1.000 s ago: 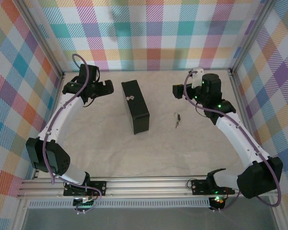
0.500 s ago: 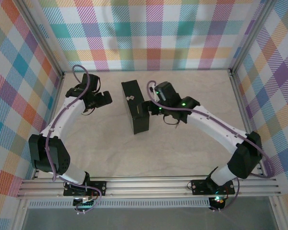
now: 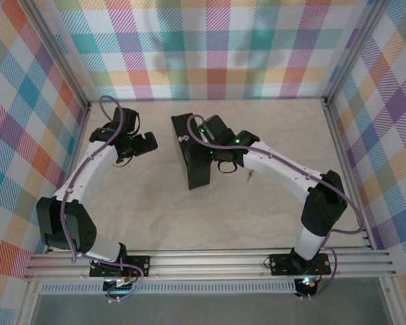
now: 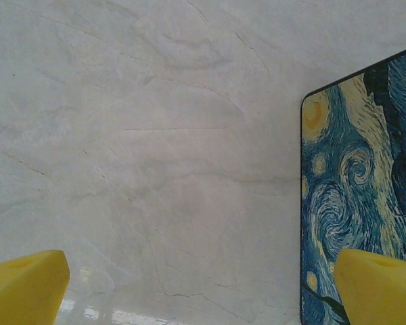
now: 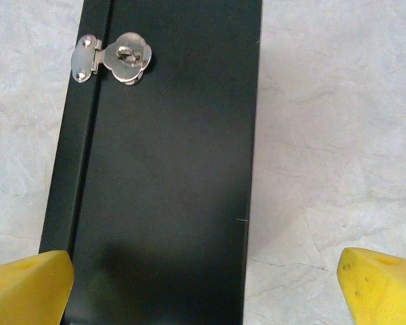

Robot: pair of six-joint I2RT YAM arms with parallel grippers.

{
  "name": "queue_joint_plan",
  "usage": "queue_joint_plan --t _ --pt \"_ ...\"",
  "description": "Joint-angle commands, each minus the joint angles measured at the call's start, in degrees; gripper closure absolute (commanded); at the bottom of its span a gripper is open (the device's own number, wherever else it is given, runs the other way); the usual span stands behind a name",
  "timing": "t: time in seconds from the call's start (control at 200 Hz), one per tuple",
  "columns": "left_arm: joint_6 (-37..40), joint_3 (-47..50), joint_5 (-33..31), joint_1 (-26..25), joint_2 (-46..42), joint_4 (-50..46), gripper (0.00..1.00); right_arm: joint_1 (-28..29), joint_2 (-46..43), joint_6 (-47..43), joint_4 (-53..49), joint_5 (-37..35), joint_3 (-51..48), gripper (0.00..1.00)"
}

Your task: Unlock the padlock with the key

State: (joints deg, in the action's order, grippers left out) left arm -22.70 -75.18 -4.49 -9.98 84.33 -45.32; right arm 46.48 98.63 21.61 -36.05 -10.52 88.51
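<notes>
The key [image 3: 249, 177] is a tiny pale sliver on the table to the right of the black box [image 3: 193, 154]. It peeks out at the edge of my right forearm, and the padlock is hidden under that arm. My right gripper [image 3: 213, 157] hovers over the box. In its wrist view the gripper [image 5: 206, 288] is open, with yellow fingertips [image 5: 27, 281] wide apart above the box's dark face [image 5: 169, 169] and its silvery latch [image 5: 118, 57]. My left gripper [image 3: 146, 143] hangs open to the left of the box, with nothing in the gripper [image 4: 203, 288].
The box lies on its side, its swirly blue-and-yellow lid [image 4: 355, 196] facing my left gripper. Aluminium rails [image 3: 210, 261] run along the near edge and up both sides. Plaid walls [image 3: 216, 47] close in the back and sides.
My right arm has swung left from the back right corner to above the box, covering the padlock. The left arm has shifted only slightly.
</notes>
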Motion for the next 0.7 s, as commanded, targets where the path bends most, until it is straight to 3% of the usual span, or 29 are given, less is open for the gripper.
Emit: queue_joint_plan --t 0.0,0.7 --pt "0.73 0.91 1.05 0.36 -1.28 -1.26 0.00 0.28 1.16 -1.83 0.81 3.87 2.65 0.00" --pt "0.84 0.53 1.58 -1.25 0.13 -0.55 0.00 0.45 3.75 -1.03 1.92 8.68 4.32 0.00"
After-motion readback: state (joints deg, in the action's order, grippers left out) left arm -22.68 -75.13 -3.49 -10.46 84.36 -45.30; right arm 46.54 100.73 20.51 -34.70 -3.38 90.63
